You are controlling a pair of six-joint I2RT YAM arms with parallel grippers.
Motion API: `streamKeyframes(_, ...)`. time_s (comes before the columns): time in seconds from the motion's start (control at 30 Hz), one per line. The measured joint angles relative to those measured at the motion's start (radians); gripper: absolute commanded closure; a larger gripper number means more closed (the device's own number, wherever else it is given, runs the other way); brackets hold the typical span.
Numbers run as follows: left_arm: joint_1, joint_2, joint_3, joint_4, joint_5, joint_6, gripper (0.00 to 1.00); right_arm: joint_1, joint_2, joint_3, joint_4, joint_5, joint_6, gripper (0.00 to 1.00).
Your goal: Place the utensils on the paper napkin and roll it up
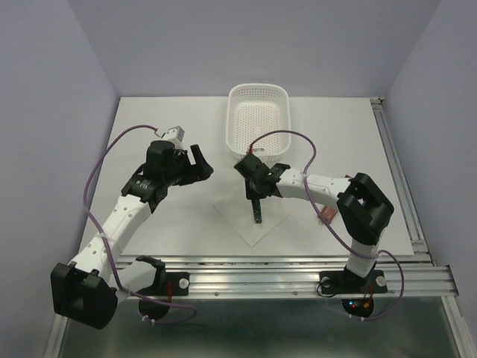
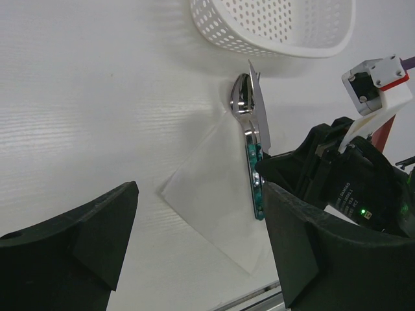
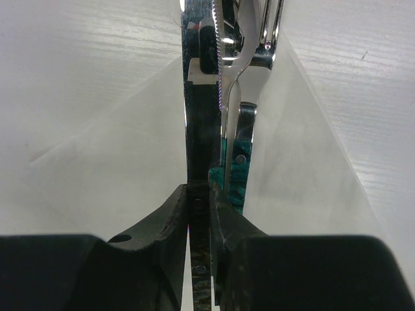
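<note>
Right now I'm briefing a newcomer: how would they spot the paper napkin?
Find the white perforated basket at the table's far edge. In front of it lies the paper napkin, beneath the green-handled spoon and fork and the knife the right end effector holds. Unlike the basket, it is thin, plain paper.

The paper napkin (image 1: 253, 224) lies on the surface (image 1: 335, 134) between my arms, the basket (image 1: 231, 119) behind it. The knife sits over the napkin in my right jaws, with my left jaws well apart to their left.
</note>
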Motion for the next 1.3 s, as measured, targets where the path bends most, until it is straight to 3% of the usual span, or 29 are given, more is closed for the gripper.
streamKeyframes(1.0,0.0,-0.009,-0.075,0.024,0.011,-0.021,0.14,0.012,0.05,-0.002,-0.013,0.073,0.047,0.76)
streamKeyframes(1.3,0.0,0.015,-0.145,0.063,0.028,-0.055,0.15,0.02,0.05,-0.002,-0.023,0.08,0.058,0.75)
